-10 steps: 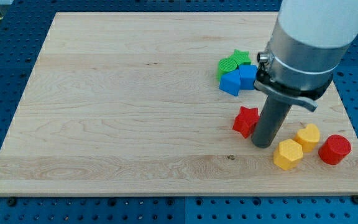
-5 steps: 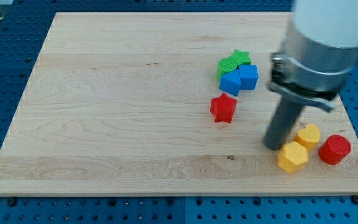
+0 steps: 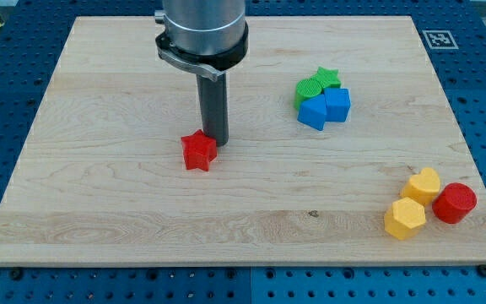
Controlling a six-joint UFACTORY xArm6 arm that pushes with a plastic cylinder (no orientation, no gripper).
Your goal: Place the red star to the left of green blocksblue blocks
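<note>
The red star (image 3: 198, 151) lies on the wooden board (image 3: 99, 127), left of centre. My tip (image 3: 215, 141) stands right beside the star, at its upper right, touching or nearly touching it. Just right of centre sit the clustered green and blue blocks: a green star (image 3: 327, 78), a green ribbed block (image 3: 308, 89), a blue cube (image 3: 337, 103) and a blue block (image 3: 313, 111). The red star is well to the left of this cluster and a little lower in the view.
At the view's bottom right stand a yellow heart-like block (image 3: 421, 184), a yellow hexagon (image 3: 404, 219) and a red cylinder (image 3: 454, 203). A printed marker (image 3: 438, 38) sits at the board's top right corner.
The red star slid left across the board, from beside the yellow blocks to left of centre. The rod moved from the right side to the star's upper right. The yellow hexagon shifted slightly.
</note>
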